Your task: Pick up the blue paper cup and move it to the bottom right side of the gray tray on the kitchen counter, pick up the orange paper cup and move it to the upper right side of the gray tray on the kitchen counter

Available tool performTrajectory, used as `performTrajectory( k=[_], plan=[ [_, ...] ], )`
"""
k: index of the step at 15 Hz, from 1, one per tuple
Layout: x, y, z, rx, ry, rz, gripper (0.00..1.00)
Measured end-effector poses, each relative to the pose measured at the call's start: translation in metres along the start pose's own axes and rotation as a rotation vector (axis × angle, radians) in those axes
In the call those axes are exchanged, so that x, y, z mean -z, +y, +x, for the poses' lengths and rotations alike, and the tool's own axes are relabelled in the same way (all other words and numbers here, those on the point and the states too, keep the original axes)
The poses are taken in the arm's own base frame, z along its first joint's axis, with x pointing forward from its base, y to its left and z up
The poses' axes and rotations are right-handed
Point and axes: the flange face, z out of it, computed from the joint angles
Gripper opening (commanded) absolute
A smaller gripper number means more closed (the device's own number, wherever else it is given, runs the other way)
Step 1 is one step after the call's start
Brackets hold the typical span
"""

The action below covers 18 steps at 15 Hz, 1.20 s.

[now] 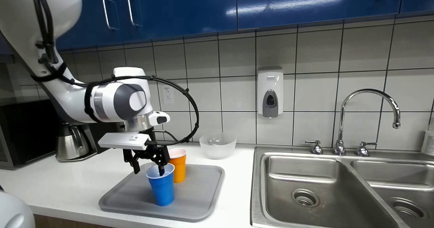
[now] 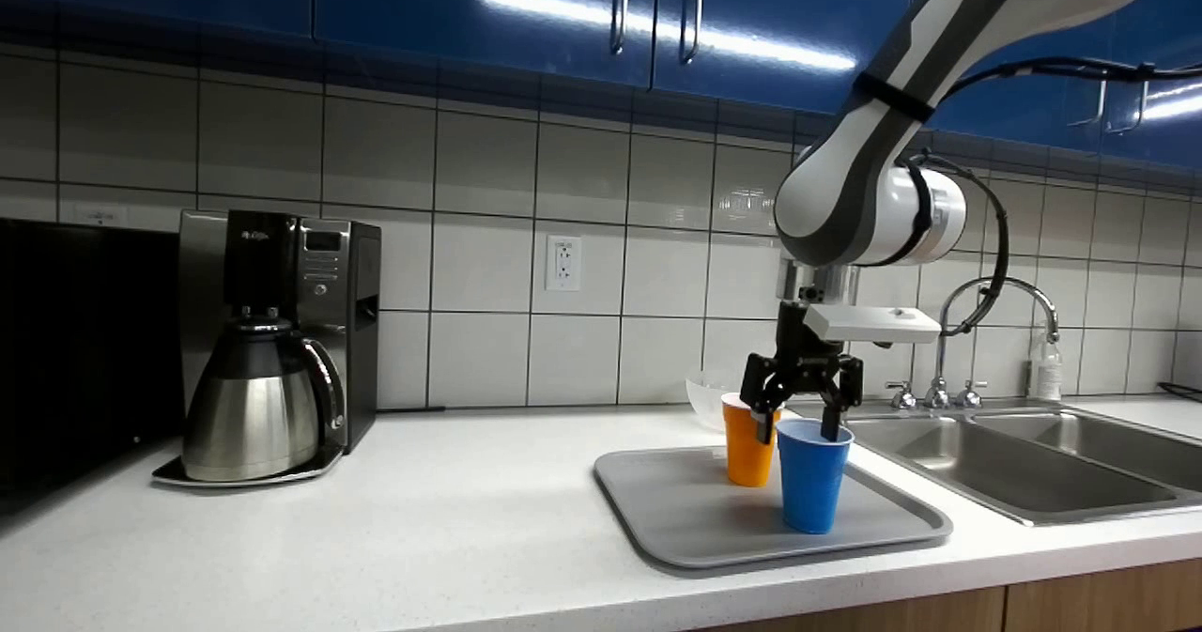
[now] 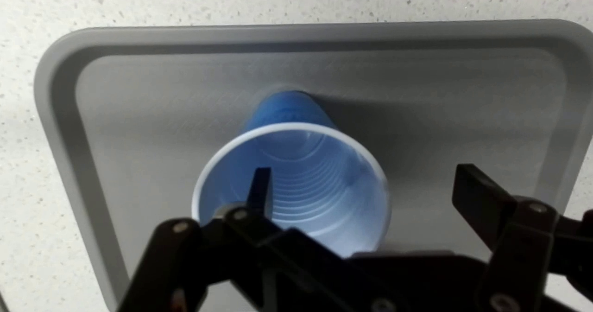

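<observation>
The blue paper cup (image 1: 162, 190) stands upright on the gray tray (image 1: 200, 190), near its front edge. It also shows in another exterior view (image 2: 812, 484) and in the wrist view (image 3: 324, 182). The orange paper cup (image 1: 179, 167) stands upright on the tray behind the blue cup; it also shows in an exterior view (image 2: 747, 454) and is out of view in the wrist view. My gripper (image 1: 149, 170) is open over the blue cup. In the wrist view (image 3: 365, 182), one fingertip is over or inside the cup's mouth and the other is outside its rim.
A clear bowl (image 1: 218, 146) stands on the kitchen counter (image 2: 451, 519) behind the tray, near the tiled wall. A steel double sink (image 1: 256, 187) lies beside the tray. A coffee maker with a steel carafe (image 2: 254, 416) stands on the counter's other side.
</observation>
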Motion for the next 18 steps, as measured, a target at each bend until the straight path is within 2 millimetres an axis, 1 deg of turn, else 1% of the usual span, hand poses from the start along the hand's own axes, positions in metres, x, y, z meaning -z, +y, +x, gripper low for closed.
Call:
performTrajectory(
  k=[6,12,13,14,18],
  plan=[
    [-0.013,0.000,-0.002,0.000,-0.029,0.000,1.00],
    [-0.017,0.000,-0.002,0.000,-0.038,0.000,1.00],
    [-0.017,0.000,-0.002,0.000,-0.038,0.000,0.75],
    [-0.017,0.000,-0.002,0.000,-0.038,0.000,0.74],
    [-0.016,0.000,0.000,0.000,-0.034,0.000,0.42]
  ],
)
